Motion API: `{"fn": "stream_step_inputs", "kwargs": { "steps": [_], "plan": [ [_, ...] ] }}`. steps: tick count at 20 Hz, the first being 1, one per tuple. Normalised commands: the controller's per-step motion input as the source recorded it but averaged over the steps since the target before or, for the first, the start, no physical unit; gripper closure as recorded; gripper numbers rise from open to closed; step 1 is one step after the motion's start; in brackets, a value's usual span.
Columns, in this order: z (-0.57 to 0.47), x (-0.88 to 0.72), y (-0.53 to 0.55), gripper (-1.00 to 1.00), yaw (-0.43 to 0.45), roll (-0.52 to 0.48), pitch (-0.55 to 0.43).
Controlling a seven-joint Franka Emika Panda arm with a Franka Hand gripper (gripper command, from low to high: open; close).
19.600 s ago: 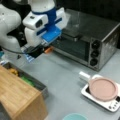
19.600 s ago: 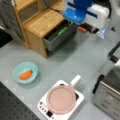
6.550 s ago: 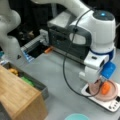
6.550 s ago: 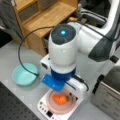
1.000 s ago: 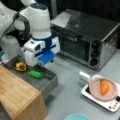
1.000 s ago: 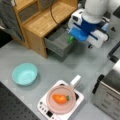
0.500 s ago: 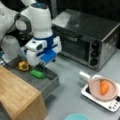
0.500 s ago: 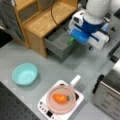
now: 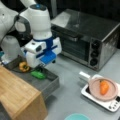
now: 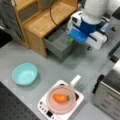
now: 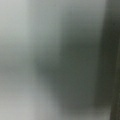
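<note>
Since a moment ago the arm has moved down, hanging over the open drawer (image 9: 47, 83). Its pincer (image 9: 41, 67) sits just above the green vegetable (image 9: 38, 74) lying in the drawer beside a yellow pepper (image 9: 23, 66); it is wide open.
</note>
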Motion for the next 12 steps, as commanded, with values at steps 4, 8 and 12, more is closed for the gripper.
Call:
{"fn": "stream_step_inputs", "kwargs": {
  "steps": [4,8,12],
  "plan": [
    [0.03,0.09,-0.10,-1.00,0.058,0.019,0.013],
    [0.02,0.09,-0.06,-1.00,0.077,0.009,0.019],
    [0.02,0.08,-0.06,-1.00,0.081,0.007,0.021]
  ]
}}
